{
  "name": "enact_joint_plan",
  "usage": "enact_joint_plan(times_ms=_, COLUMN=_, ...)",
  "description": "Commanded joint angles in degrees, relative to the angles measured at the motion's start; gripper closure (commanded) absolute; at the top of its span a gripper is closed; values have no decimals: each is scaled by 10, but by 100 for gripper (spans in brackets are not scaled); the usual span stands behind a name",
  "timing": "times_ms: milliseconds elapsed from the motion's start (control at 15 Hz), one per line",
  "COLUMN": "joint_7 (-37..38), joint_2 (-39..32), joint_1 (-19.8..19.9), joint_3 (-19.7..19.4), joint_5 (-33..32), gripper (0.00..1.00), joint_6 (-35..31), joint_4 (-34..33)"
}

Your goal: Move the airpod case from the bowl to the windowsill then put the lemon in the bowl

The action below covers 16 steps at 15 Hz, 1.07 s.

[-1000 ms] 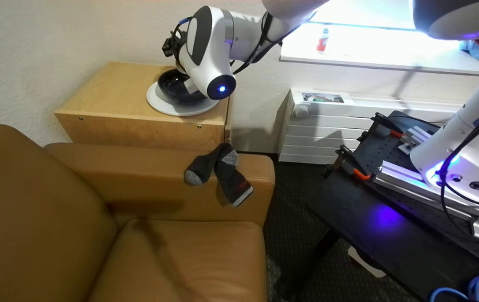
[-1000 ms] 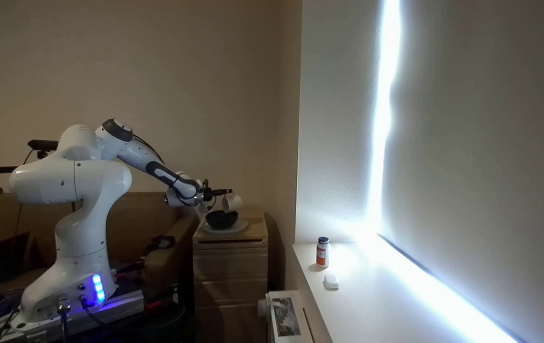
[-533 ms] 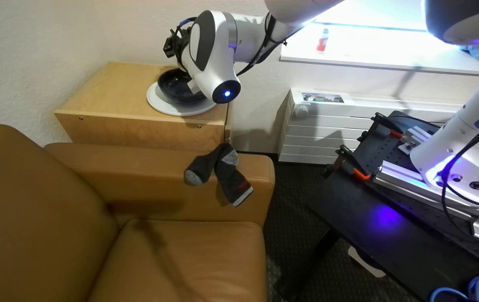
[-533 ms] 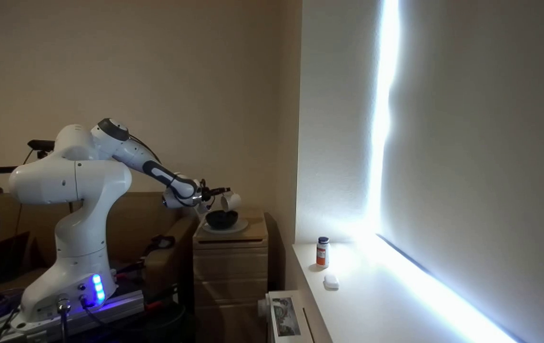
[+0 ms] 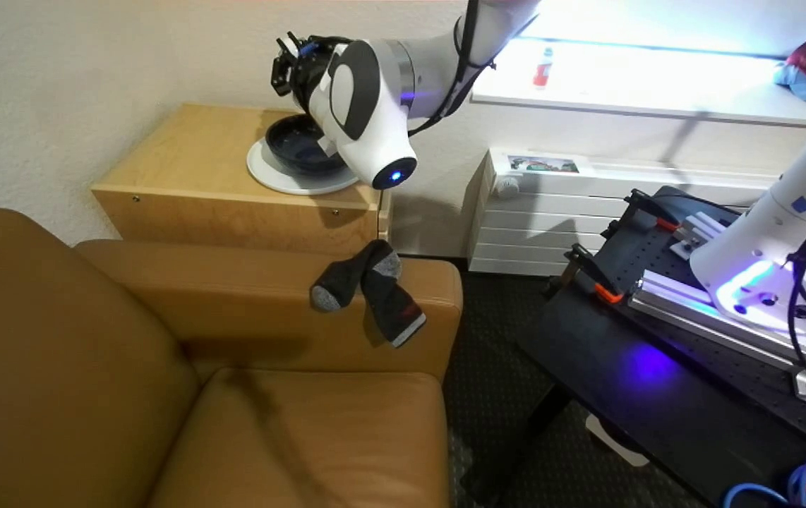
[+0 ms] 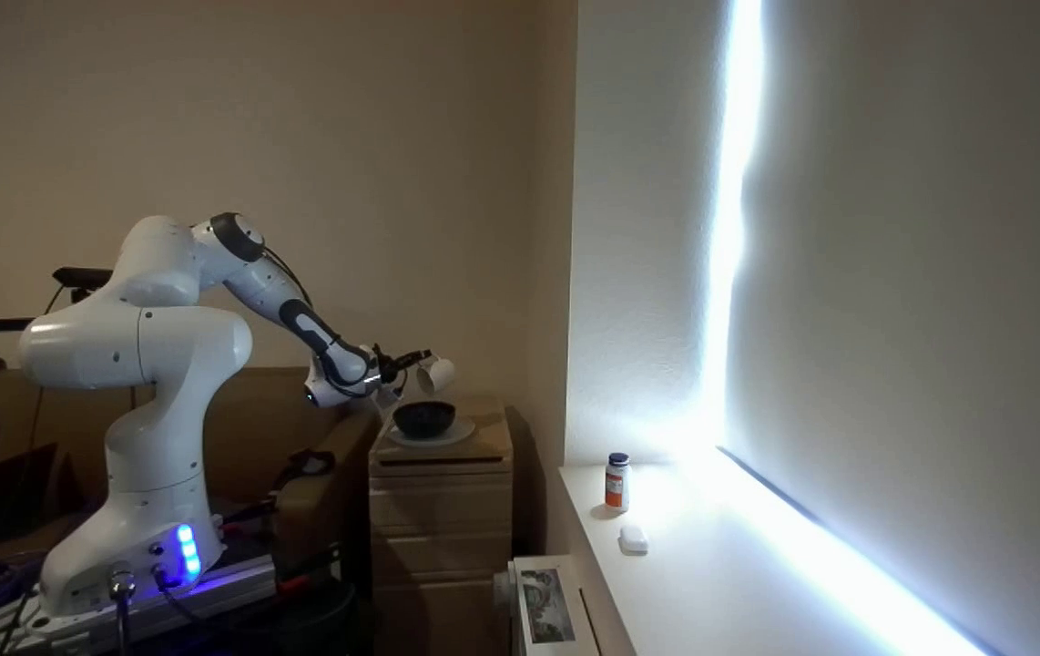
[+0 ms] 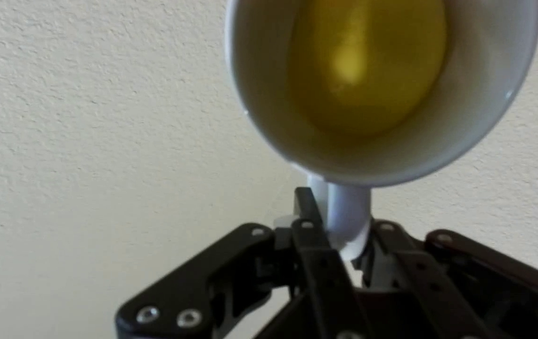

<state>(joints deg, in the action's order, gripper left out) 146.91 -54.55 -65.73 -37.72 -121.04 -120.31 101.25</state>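
No legible txt anywhere in view

Bottle (image 6: pixel 617 483) in both exterior views: orange-red & white label (image 6: pixel 614 492), print too small to read. Col. pic (image 5: pixel 543 164) on radiator (image 5: pixel 551 219), also in both: any lettering too blurred to tell. Blue mark (image 5: pixel 801 204) on robot base (image 5: pixel 777 233) in an exterior view: any txt/no. illegible.

Dark, gray-patched socks (image 5: pixel 383 286) lie draped over the armrest (image 5: pixel 248 286) of a brown sofa (image 5: pixel 304 430) before me, near a wooden cabinet (image 5: pixel 195 152) bearing a white plate (image 5: pixel 276 180); an orange-labeled bottle (image 6: pixel 616 485) stands upright, higher than a slatted white radiator (image 5: pixel 548 215).
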Motion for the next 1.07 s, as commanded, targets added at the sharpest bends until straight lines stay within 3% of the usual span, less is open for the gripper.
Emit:
enact_joint_plan(times_ms=0, joint_7=-51, joint_2=98, joint_1=118, joint_3=139, joint_5=-74, gripper=95, joint_6=82, joint_4=36)
enact_joint_plan(times_ms=400, joint_7=-97, joint_2=149, joint_1=317, joint_3=348, joint_5=-110, gripper=95, joint_6=91, joint_4=45)
enact_joint_plan(times_ms=467, joint_7=-99, joint_2=120, joint_1=335, joint_3=372, joint_5=-122, gripper=82, joint_6=114, joint_4=21)
enact_joint_plan(times_ms=533, joint_7=-103, joint_2=125, joint_1=355, joint_3=392, joint_5=-122, gripper=82, joint_6=111, joint_4=22)
enact_joint_plan(times_ms=867, joint_7=-106, joint_2=129, joint_1=369, joint_3=408, joint_5=-123, gripper=82, joint_6=109, joint_4=25)
enact_joint_plan(times_ms=933, joint_7=-106, joint_2=129, joint_1=369, joint_3=408, joint_5=-123, gripper=95, joint_6=109, joint_4=26)
enact_joint_plan(times_ms=1000, joint_7=-86, joint_2=145, joint_1=384, joint_3=420, joint_5=-122, gripper=95, joint_6=93, joint_4=34)
